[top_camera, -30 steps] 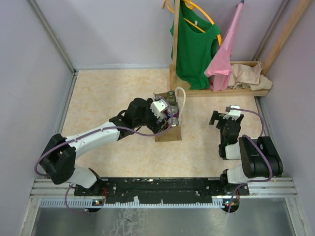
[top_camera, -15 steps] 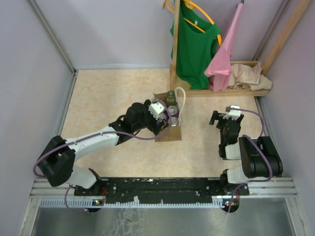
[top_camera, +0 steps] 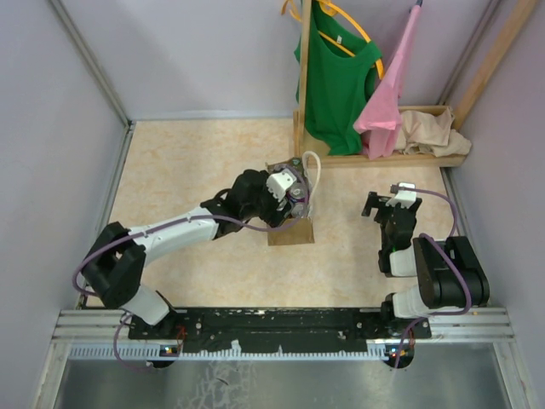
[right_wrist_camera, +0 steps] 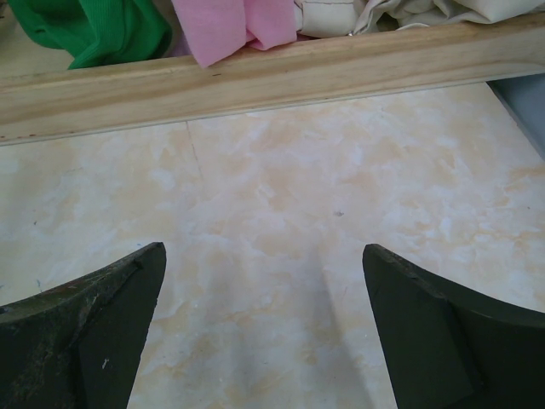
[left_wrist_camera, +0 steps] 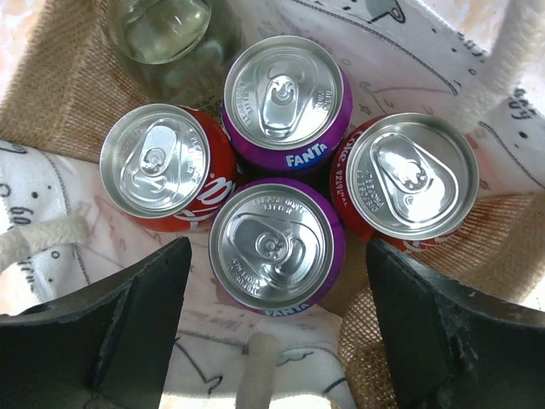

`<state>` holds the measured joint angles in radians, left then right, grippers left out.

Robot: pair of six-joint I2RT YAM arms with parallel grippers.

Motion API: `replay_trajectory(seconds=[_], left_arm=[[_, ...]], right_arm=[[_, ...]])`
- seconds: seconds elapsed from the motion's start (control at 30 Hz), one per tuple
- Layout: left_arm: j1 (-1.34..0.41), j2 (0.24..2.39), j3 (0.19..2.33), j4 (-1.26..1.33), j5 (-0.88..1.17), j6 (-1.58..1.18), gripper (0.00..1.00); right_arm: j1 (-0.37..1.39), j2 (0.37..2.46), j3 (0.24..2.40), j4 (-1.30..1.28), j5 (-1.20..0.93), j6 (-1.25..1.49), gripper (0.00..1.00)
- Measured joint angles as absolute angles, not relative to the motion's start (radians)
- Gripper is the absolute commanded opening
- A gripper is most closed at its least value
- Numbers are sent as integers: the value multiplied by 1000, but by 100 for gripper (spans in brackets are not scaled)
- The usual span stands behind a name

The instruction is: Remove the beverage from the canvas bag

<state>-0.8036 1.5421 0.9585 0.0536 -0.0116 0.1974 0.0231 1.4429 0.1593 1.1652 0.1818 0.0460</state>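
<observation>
Left pincer (left_wrist_camera: 278, 256): spread wide and gripping nothing; I held it over the open mouth of the bag (top_camera: 291, 230), looking straight down.
Left fingers (left_wrist_camera: 136, 315): one stood on each side of the near purple can (left_wrist_camera: 277, 243); I could not tell whether they touched it.
Bag: upright on the counter (top_camera: 187, 162), near the middle, just in front of the wooden rack (top_camera: 387, 158).
Drinks: all were inside the bag, standing upright and packed together. The near purple can sat closest to my fingers, with a second purple can (left_wrist_camera: 287, 95) behind it.
Red cans: one red can (left_wrist_camera: 162, 164) stood at the left and another red can (left_wrist_camera: 410, 175) at the right, both pressed against the purple ones.
Bottle (left_wrist_camera: 166, 30): clear glass, in the far corner of the bag.
Rope handles (left_wrist_camera: 511, 51): cream, lying over the bag's rim.
Right pincer (right_wrist_camera: 264, 256): wide open and empty, over bare counter, well apart from the bag.
Rack: a green shirt (top_camera: 336, 77) and a pink shirt (top_camera: 387, 94) hung on it.
</observation>
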Motion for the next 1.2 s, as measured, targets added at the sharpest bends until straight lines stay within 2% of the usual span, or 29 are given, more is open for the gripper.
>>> replay_trajectory(seconds=[0.2,0.63,0.93,1.2], left_arm=[[-810,1583,1053,-96,-18,186,99],[-813,1693,1322,-450,-36,139,98],[-814,1745,1384,-522,-38,119,83],[-814,1752,1390,-543,-38,110,81]], right_arm=[[23,1443,159,1165,182,46,99],[23,1443,159,1165,182,46,99],[23,1443,159,1165,182,46,99],[23,1443,159,1165,182,46,99]])
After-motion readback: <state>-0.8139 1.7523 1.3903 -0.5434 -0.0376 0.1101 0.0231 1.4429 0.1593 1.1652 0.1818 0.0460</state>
